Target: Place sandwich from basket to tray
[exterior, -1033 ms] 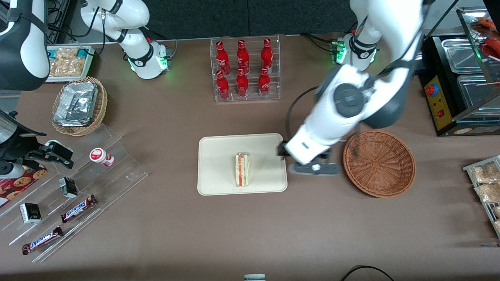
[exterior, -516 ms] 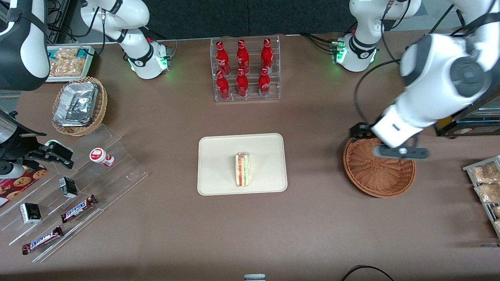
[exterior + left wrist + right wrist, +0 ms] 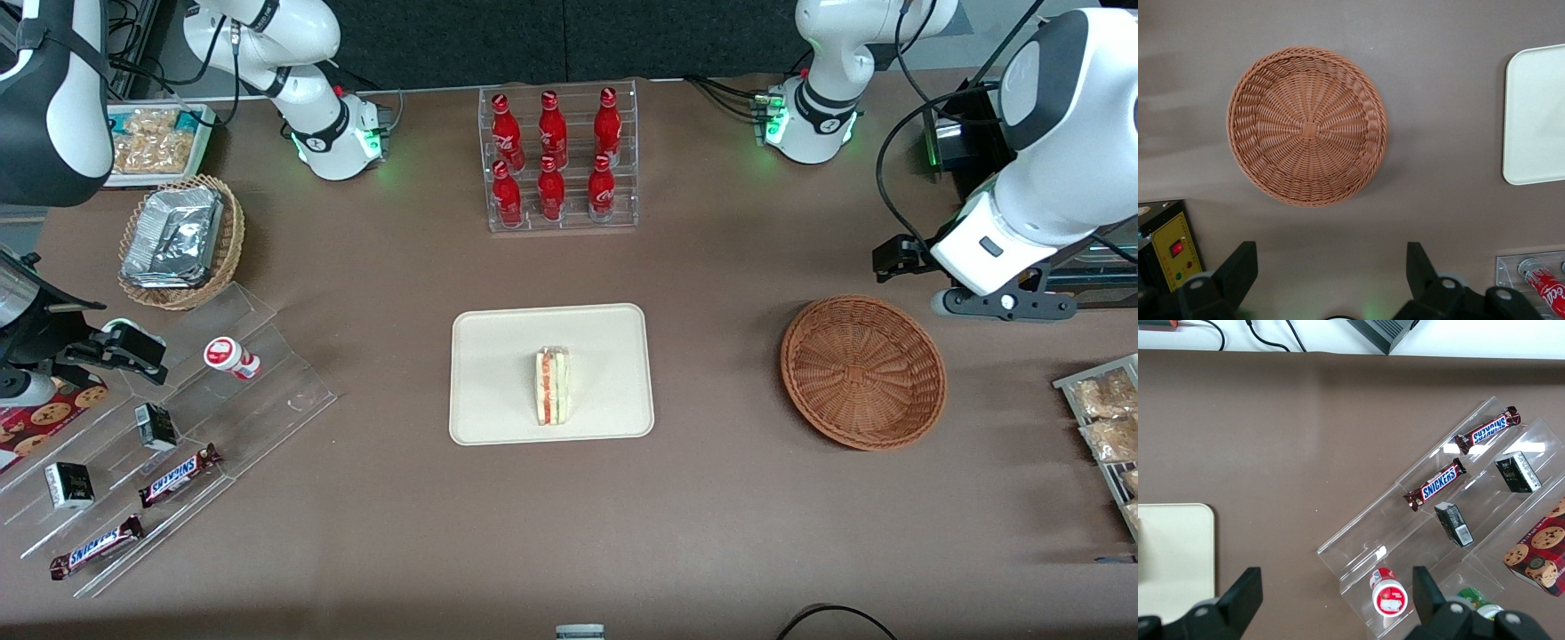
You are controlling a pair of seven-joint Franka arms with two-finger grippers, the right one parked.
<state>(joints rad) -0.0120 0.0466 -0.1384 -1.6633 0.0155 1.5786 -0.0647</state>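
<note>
The sandwich [image 3: 552,386], a pale wedge with red and green layers on its cut edge, lies on the cream tray [image 3: 498,347] in the middle of the table. The reddish-brown wicker basket [image 3: 862,371] stands empty beside the tray, toward the working arm's end; it also shows in the left wrist view [image 3: 1307,125], with a corner of the tray [image 3: 1537,113]. My left gripper [image 3: 1000,303] [image 3: 1331,267] hangs high, farther from the front camera than the basket, open and empty.
A clear rack of red bottles [image 3: 556,158] stands farther back than the tray. A black appliance [image 3: 1022,178] is by the working arm. Bagged snacks [image 3: 1102,418] lie at that end. Stepped acrylic racks with candy bars [image 3: 169,444] and a tan foil basket [image 3: 180,240] are at the parked arm's end.
My left gripper has drawn away from the tray's edge, passed over the basket and risen toward the working arm's end. The sandwich has stayed on the tray.
</note>
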